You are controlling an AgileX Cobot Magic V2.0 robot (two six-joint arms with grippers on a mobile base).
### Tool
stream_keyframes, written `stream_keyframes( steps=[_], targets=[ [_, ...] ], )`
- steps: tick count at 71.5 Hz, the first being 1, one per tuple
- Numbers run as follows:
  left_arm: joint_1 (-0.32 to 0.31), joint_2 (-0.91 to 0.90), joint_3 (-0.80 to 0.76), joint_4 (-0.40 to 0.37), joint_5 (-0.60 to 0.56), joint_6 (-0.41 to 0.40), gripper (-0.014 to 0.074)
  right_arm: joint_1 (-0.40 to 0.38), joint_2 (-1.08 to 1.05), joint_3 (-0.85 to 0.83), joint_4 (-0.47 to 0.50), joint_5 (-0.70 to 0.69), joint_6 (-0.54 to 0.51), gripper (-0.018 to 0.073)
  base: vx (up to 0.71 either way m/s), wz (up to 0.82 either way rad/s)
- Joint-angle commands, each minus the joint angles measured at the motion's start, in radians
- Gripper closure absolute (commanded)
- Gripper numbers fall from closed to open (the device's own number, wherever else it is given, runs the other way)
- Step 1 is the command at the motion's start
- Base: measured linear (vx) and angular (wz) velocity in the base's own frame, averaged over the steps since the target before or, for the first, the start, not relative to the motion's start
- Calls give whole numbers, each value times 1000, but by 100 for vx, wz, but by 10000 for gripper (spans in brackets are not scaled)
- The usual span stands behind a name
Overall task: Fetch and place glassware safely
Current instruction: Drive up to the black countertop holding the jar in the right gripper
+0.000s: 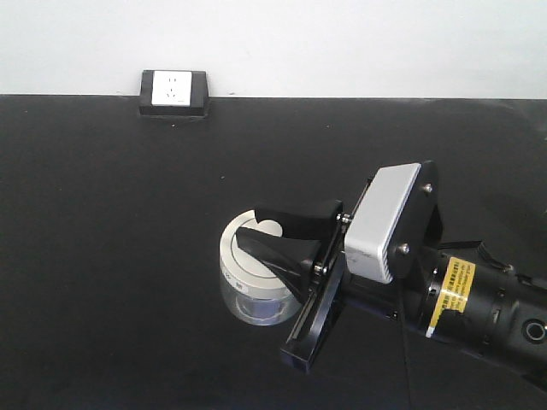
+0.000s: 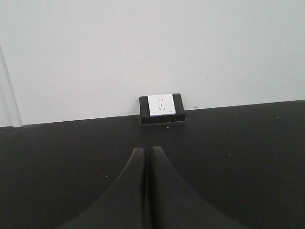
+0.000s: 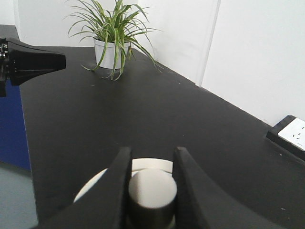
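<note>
The glassware is a squat clear jar [image 1: 256, 306] with a round cream-white lid [image 1: 237, 260], standing on the black table [image 1: 111, 256] near its middle. My right gripper [image 1: 251, 229] reaches in from the right, and its black fingers are shut on the lid's central knob [image 3: 152, 188]. In the right wrist view, the knob sits tight between both fingers of the right gripper [image 3: 152, 151], with the lid's rim [image 3: 90, 187] showing behind. My left gripper [image 2: 145, 150] is shut with nothing in it, pointing over bare table towards the wall.
A white wall socket in a black box [image 1: 173, 92] sits at the table's far edge against the wall. A potted spider plant [image 3: 113, 42] stands at a far corner. A black pointed arm part [image 3: 33, 62] and a blue surface [image 3: 10, 124] lie left of the jar.
</note>
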Motion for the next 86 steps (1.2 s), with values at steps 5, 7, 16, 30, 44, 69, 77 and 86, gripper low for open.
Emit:
stream_keyframes(
  steps=[5, 7, 16, 30, 44, 69, 77, 86],
  targets=[
    [0, 2, -29, -6, -71, -8, 603, -3, -29, -29, 33, -84, -3, 563, 0, 0],
    [0, 2, -29, -6, -71, -8, 603, -3, -29, -29, 33, -84, -3, 563, 0, 0],
    [0, 2, -29, -6, -71, -8, 603, -3, -29, -29, 33, -84, -3, 563, 0, 0],
    [0, 2, -29, -6, -71, -8, 603, -3, -29, -29, 33, -84, -3, 563, 0, 0],
    [0, 2, -29, -6, -71, -8, 603, -3, -29, -29, 33, -84, -3, 563, 0, 0],
    [0, 2, -29, -6, -71, -8, 603, -3, -29, -29, 33, -84, -3, 563, 0, 0],
    [0, 2, -29, -6, -71, -8, 603, -3, -29, -29, 33, -84, -3, 563, 0, 0],
    [0, 2, -29, -6, -71, -8, 603, -3, -29, -29, 33, -84, -3, 563, 0, 0]
  ],
)
